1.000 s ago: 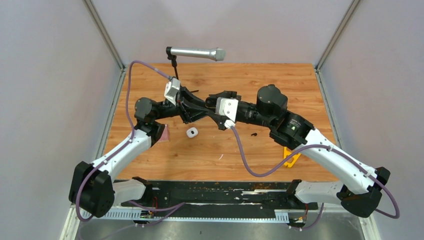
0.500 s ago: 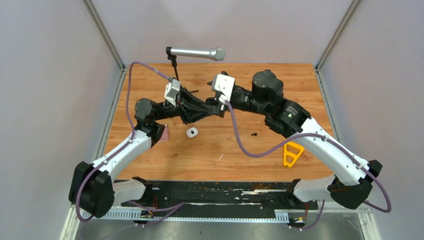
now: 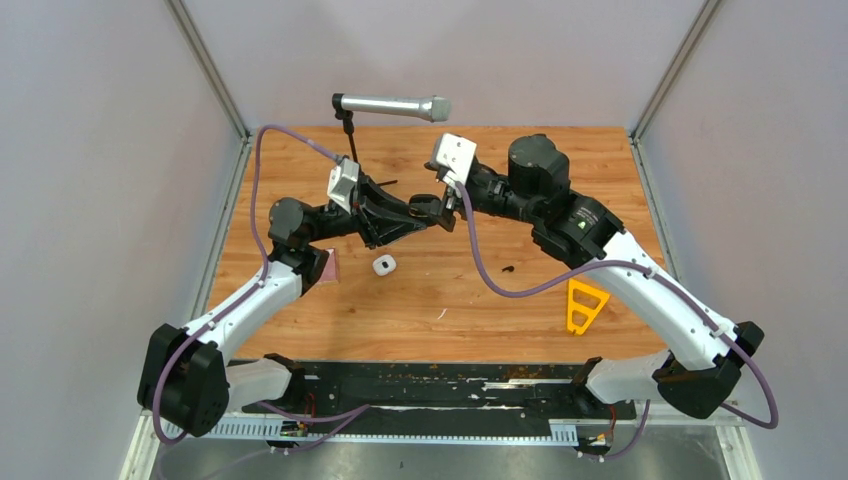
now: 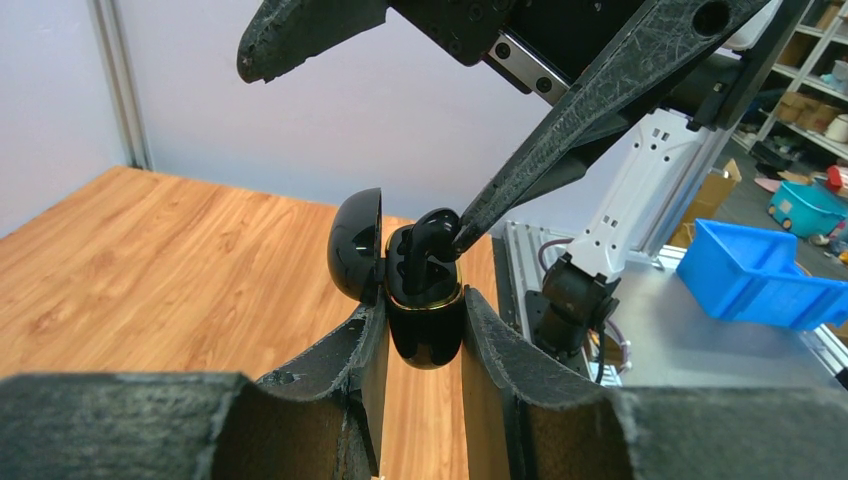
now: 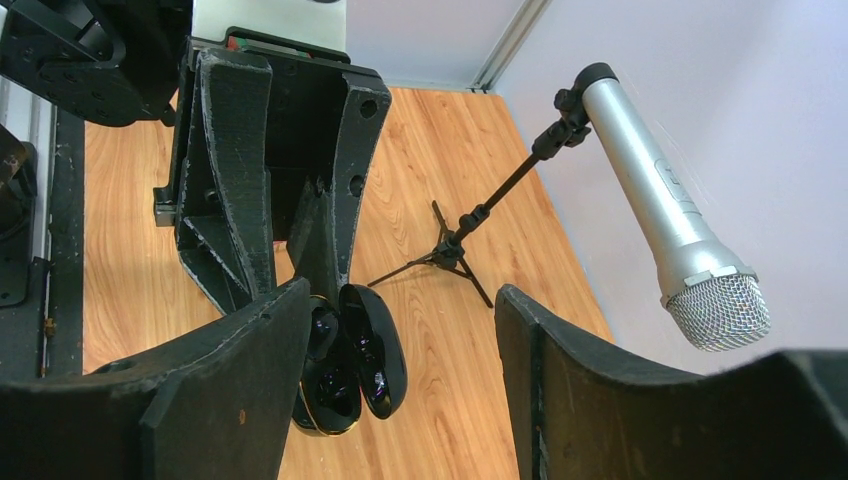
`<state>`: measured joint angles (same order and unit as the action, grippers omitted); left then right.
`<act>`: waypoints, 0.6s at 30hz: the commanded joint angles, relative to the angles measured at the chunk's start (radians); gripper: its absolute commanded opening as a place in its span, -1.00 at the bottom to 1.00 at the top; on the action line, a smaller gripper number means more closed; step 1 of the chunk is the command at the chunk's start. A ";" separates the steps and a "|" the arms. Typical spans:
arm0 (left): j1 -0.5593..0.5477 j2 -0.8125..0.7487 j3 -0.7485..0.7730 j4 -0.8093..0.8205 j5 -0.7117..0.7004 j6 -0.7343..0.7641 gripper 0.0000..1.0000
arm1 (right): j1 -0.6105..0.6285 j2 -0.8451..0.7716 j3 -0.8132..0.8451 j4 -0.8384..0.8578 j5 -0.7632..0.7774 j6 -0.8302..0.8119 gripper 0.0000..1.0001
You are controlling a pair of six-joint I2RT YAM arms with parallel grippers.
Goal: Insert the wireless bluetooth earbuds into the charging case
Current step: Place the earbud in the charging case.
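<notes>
**Operator:** The black earbud [image 4: 428, 228] is in the mouth of the black charging case [image 4: 425, 335]. Its stem runs down into a well, and its head stands proud of the gold rim, leaning away from the open lid [image 4: 355, 245].

**Spotter:** Which well?

**Operator:** I can't tell from my views. One fingertip [image 4: 480, 212] of my right end effector [image 5: 402, 290] is touching the bud's head on the side away from the lid. Its jaws stand wide apart with nothing between them, so it's only nudging the bud, not gripping it.

**Spotter:** And the case?

**Operator:** It's off the desk [image 3: 500, 160], clamped by its lower body in my left end effector [image 4: 425, 305], one finger on each flank. The mouth faces my right wrist.

**Spotter:** So the right arm is the nearer one.

**Operator:** Yes, it's already in contact. The bud lies just off that fingertip, toward the lid. Its long axis looks close to the well's axis but not quite on it. I reckon the next push has to go down that axis, into the case, because a sideways shove could tip the bud out over the rim.

**Spotter:** Anything else around the case?

**Operator:** A white case [image 3: 384, 264] sits on the desk, on the near side of the black case. There's a small dark speck [image 3: 508, 268] toward my right arm, too small for me to name.
</notes>
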<state>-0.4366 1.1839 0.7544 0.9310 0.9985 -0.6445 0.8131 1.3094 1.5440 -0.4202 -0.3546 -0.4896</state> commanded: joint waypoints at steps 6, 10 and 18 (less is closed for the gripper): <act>0.001 -0.035 0.004 0.038 0.008 0.022 -1.00 | -0.012 0.010 0.008 0.006 -0.015 -0.003 0.34; 0.001 -0.034 0.002 0.034 0.012 0.028 -1.00 | -0.011 0.025 0.014 -0.009 -0.060 -0.028 0.34; 0.000 -0.036 0.003 0.031 0.025 0.040 -1.00 | -0.011 0.068 0.065 -0.037 -0.084 -0.033 0.35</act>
<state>-0.4370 1.1816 0.7509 0.9207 1.0107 -0.6273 0.8082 1.3663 1.5578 -0.4377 -0.4179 -0.5095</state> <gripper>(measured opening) 0.357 0.674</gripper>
